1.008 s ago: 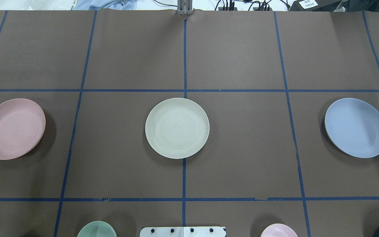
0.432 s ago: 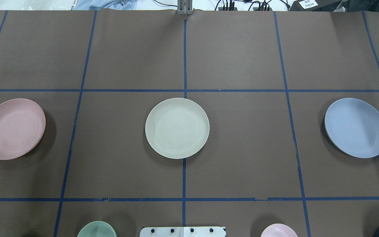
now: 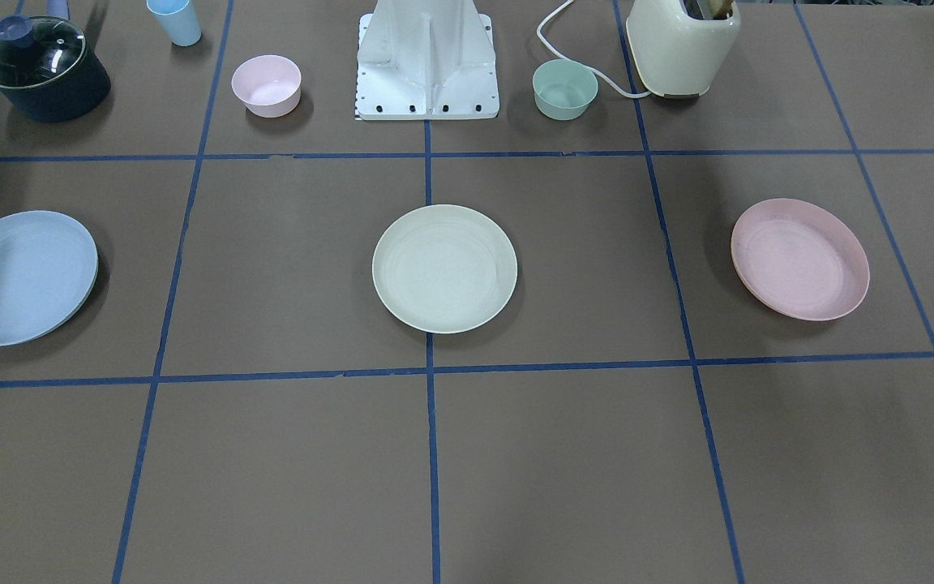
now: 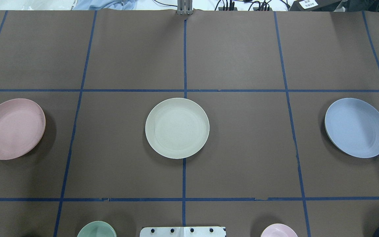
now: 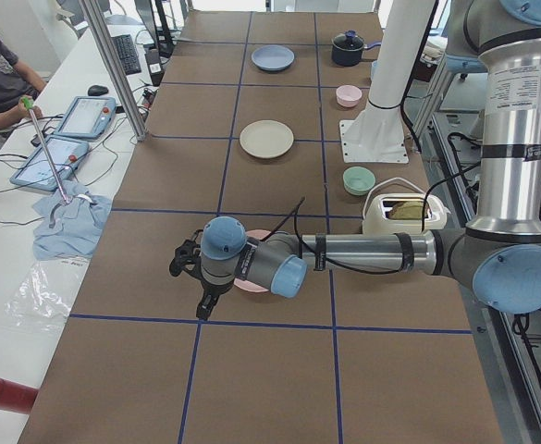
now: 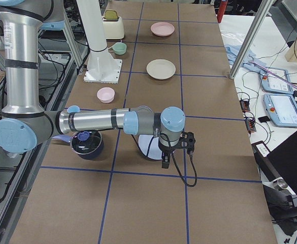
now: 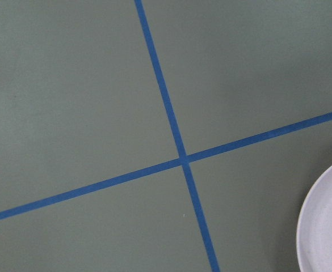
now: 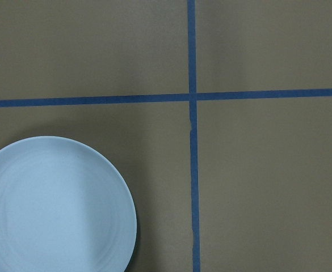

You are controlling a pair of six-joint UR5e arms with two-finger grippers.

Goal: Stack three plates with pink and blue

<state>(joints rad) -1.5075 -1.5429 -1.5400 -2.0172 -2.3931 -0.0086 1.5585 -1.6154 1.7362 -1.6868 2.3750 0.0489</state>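
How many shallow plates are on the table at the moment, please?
3. The pink plate lies on the robot's left, the cream plate in the middle, the blue plate on its right, each alone and apart. No further plate shows in any view.

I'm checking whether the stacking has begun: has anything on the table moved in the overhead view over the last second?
Nothing has visibly changed. The pink plate, the cream plate and the blue plate lie in the same spots, each apart from the others and not stacked.
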